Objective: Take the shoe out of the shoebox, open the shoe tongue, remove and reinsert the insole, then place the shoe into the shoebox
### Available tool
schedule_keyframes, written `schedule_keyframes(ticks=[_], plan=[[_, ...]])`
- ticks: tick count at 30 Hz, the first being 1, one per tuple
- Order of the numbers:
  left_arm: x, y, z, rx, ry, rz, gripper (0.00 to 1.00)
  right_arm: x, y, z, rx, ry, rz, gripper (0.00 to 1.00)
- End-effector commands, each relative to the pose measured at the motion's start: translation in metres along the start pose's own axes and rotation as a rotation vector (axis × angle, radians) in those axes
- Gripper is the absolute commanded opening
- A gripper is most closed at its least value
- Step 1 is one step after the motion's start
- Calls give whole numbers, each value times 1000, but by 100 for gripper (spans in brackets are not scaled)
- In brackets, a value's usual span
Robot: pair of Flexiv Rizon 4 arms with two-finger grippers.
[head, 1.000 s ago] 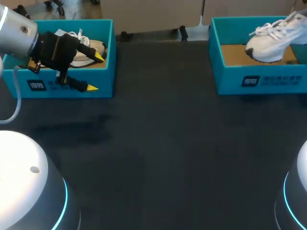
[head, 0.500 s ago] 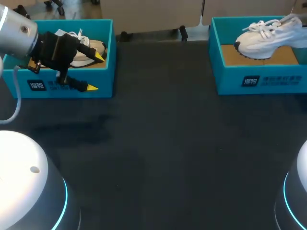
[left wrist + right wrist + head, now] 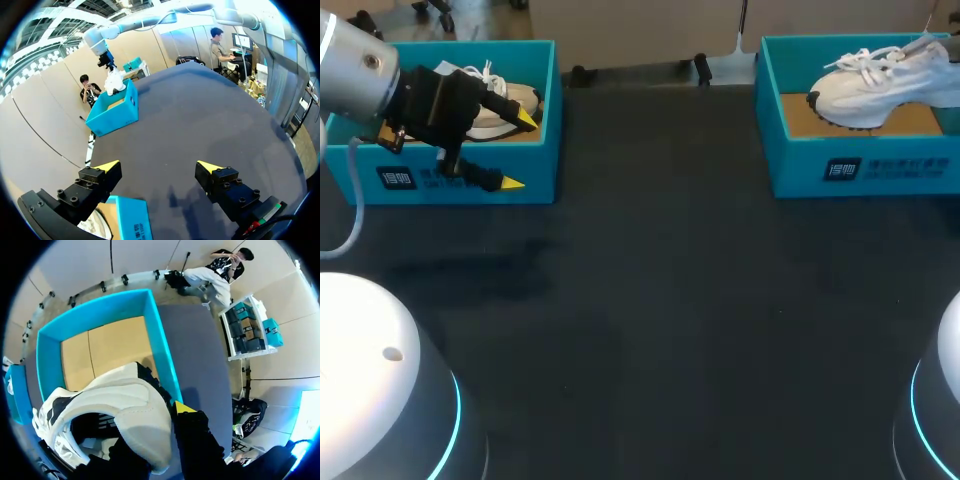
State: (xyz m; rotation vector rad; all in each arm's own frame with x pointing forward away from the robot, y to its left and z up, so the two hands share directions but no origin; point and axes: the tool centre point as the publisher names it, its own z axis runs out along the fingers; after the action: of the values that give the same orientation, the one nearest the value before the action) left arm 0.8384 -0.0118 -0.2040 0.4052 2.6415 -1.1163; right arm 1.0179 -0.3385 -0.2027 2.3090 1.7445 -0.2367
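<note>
Gripping white shoe (image 3: 880,88) at heel with right fingers (image 3: 183,408) above shoebox (image 3: 800,165), left fingers (image 3: 106,166) spread, empty; probably putting it back, tongue and insole steps done

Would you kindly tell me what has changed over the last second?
The white shoe swung from toe-down to nearly level over the right shoebox, toe toward the middle. The left gripper, open at the left shoebox, and the other shoe inside stayed put.

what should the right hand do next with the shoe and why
Probably lower the shoe into the box and let go of it: the right hand grips its heel, and it hangs above the box floor rather than resting there.
</note>
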Motion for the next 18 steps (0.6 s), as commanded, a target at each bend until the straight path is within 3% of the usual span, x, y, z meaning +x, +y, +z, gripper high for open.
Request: schedule_keyframes(ticks=[1, 18], plan=[[0, 0, 0, -3, 3, 0, 100, 0, 2, -1, 4, 1, -1, 0], [0, 0, 0, -3, 3, 0, 100, 16, 3, 10, 41, 42, 79, 0]])
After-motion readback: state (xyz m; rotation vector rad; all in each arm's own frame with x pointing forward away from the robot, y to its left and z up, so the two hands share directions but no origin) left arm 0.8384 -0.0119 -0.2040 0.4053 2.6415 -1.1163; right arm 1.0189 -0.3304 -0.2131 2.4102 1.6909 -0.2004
